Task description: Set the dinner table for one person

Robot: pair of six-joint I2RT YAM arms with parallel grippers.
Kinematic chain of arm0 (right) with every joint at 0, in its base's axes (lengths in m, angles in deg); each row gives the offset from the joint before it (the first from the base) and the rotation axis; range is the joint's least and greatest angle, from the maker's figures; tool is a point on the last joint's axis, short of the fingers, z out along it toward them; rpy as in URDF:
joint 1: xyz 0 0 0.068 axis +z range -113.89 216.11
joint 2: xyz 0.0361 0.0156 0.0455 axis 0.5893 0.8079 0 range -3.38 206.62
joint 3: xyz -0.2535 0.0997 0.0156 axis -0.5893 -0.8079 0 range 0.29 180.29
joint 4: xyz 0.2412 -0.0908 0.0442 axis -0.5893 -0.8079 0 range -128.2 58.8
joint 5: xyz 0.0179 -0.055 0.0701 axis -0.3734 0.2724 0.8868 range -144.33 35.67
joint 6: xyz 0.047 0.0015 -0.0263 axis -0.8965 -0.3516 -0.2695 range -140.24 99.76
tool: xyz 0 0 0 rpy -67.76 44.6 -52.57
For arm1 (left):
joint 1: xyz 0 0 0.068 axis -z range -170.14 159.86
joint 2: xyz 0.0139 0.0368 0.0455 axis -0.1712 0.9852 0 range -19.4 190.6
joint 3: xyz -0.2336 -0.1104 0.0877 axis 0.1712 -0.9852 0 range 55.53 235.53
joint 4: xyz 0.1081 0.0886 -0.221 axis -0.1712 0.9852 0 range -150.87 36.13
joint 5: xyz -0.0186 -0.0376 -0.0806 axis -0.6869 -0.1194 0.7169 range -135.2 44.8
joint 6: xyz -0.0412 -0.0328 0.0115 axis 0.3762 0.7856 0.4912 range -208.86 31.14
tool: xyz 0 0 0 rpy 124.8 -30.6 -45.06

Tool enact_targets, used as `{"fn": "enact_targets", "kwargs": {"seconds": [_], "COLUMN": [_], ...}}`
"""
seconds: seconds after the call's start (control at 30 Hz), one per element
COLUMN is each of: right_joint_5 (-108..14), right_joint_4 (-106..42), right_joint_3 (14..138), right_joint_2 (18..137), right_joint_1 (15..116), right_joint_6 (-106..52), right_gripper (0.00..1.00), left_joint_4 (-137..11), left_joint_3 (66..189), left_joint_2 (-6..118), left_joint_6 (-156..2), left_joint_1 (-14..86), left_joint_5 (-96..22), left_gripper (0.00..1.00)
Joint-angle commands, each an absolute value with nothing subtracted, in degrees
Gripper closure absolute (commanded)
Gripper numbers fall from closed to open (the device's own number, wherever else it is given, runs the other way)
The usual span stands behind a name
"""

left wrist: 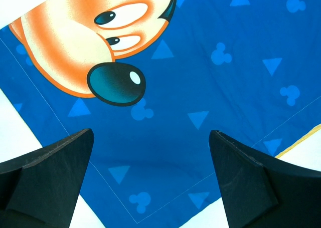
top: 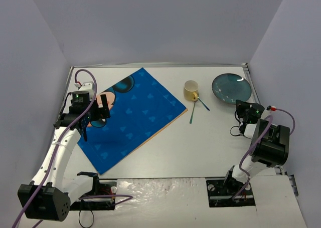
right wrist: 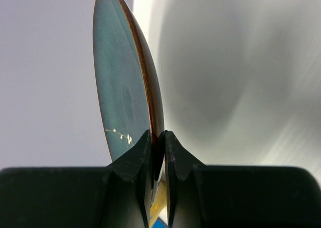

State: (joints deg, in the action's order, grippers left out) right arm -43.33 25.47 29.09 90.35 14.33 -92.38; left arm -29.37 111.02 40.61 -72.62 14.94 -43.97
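From above, the large flat white rectangular dinner table (top: 200,148) with its thin metal rim filled the space between the grey walls. A blue cartoon-printed placemat (top: 135,118) lay askew on its left half. Right of the mat's far corner stood a pale yellow cup (top: 190,90), with two thin teal-handled utensils (top: 193,112) lying on the table just beside it. A round dark teal glazed plate (top: 230,87) sat near the far right corner. The left gripper (top: 98,115) hung over the mat's left part, and the right gripper (top: 242,109) met the plate's near rim.

In the left wrist view, the left gripper (left wrist: 150,178) had its two black fingers (left wrist: 50,168) spread wide and held nothing. Below them were the mat's cartoon face and blue triangles (left wrist: 225,87), with bare white tabletop (left wrist: 12,128) at the edges.

In the right wrist view, the right gripper (right wrist: 158,153) had its fingers (right wrist: 135,158) drawn almost together, pinching the brown-edged rim of the plate (right wrist: 120,87). Whether the plate rested on the table could not be told.
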Motion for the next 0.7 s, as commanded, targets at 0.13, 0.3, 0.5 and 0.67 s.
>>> {"fn": "enact_targets", "kwargs": {"seconds": [0.13,0.3,0.5,0.67], "right_joint_5": [-35.3,-31.0,-27.4,-25.4], "right_joint_4": [40.4,38.1,31.1,28.3], "right_joint_3": [36.1,39.2,43.9,46.7], "right_joint_2": [81.9,80.5,79.0,80.1], "right_joint_1": [15.2,19.1,27.6,35.5], "right_joint_6": [-97.0,-97.1,-93.7,-92.2], "right_gripper": [1.00,1.00,1.00,1.00], "left_joint_4": [-33.8,-36.6,-39.9,-41.2], "left_joint_3": [111.3,111.6,113.6,115.0], "left_joint_2": [40.3,40.7,41.4,41.7], "left_joint_6": [-70.7,-68.0,-63.0,-61.2], "left_joint_1": [14.4,14.4,14.6,14.6], "left_joint_5": [-42.6,-37.3,-29.6,-27.3], "left_gripper": [0.03,0.03,0.03,0.03]}}
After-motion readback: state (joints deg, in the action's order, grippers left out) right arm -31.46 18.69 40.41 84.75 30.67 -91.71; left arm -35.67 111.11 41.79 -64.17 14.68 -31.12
